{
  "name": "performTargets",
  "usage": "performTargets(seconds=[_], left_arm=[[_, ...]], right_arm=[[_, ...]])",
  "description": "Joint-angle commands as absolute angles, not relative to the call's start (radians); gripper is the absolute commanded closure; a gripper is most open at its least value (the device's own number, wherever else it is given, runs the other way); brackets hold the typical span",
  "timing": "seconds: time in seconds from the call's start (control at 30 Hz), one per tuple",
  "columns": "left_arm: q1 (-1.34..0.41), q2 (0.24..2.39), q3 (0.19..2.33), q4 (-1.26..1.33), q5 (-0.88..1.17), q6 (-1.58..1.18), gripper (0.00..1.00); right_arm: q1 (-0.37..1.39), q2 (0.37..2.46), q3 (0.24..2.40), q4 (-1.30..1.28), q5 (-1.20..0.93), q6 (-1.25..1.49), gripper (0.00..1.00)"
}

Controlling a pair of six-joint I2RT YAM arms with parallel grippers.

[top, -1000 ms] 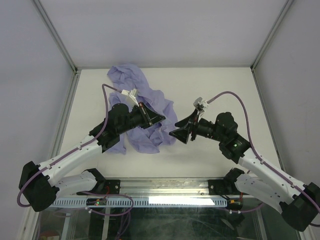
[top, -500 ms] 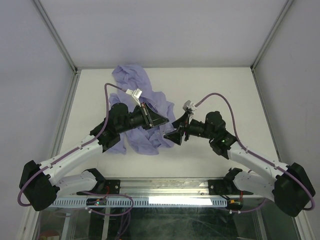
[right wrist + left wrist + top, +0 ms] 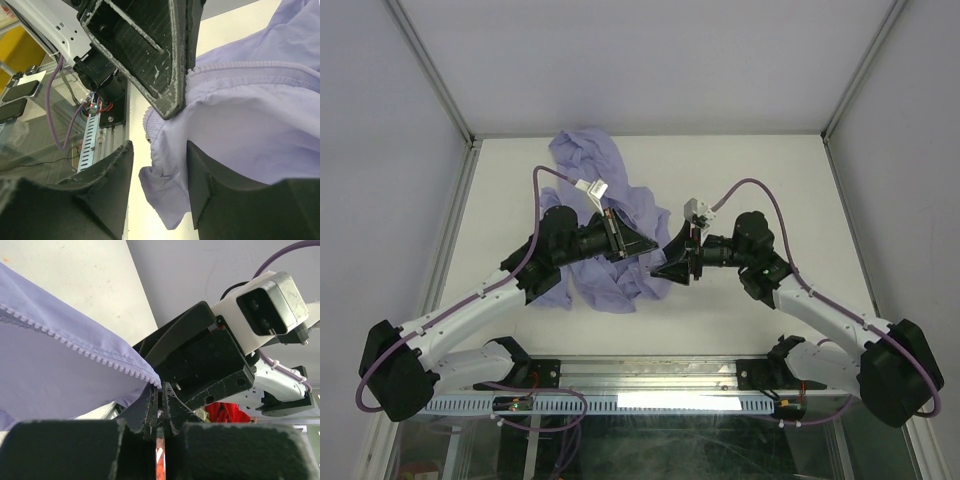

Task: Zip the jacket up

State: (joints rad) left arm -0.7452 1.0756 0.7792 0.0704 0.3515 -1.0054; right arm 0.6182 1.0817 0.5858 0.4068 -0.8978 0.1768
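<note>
The jacket (image 3: 588, 160) lies crumpled on the table (image 3: 770, 180), toward 11 o'clock from its centre in the top view. The left gripper (image 3: 645, 243) is clenched on a zipper edge (image 3: 90, 352) and holds it lifted off the heap. From the pinch, the teeth run off toward 10 o'clock in the left wrist view. The right gripper (image 3: 670, 268) faces it almost tip to tip, pointing at 9 o'clock. Its jaws are parted, with a loose fold of cloth between them, not clamped. The held edge sits just at 10 o'clock of the right gripper. The right arm is the free one and is right beside the edge. I judge it must close on cloth below the pinch, in line with the teeth. No slider shows.
</note>
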Motion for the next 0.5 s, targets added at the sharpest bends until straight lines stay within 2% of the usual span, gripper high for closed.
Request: performTargets(seconds=[0.0, 0.07, 0.23, 0.3, 0.37, 0.47], left_arm=[[-0.743, 1.081, 0.817, 0.11, 0.393, -0.995, 1.0], [-0.743, 1.083, 0.813, 0.12, 0.392, -0.999, 1.0], [-0.743, 1.086, 0.817, 0.109, 0.373, -0.986, 1.0], [-0.741, 1.081, 0.822, 0.082, 0.354, -0.972, 0.97], [-0.736, 1.066, 0.818, 0.058, 0.326, -0.963, 0.9], [-0.733, 1.031, 0.799, 0.03, 0.291, -0.95, 0.7]], right_arm=[[0.614, 1.089, 0.632, 0.454, -0.956, 0.163, 0.56], [0.614, 1.097, 0.634, 0.454, -0.958, 0.161, 0.64], [0.609, 1.114, 0.644, 0.442, -0.987, 0.174, 0.92], [0.602, 1.129, 0.662, 0.43, -1.007, 0.196, 0.99], [0.592, 1.142, 0.679, 0.425, -1.008, 0.237, 1.0], [0.579, 1.158, 0.701, 0.426, -0.985, 0.317, 1.0]])
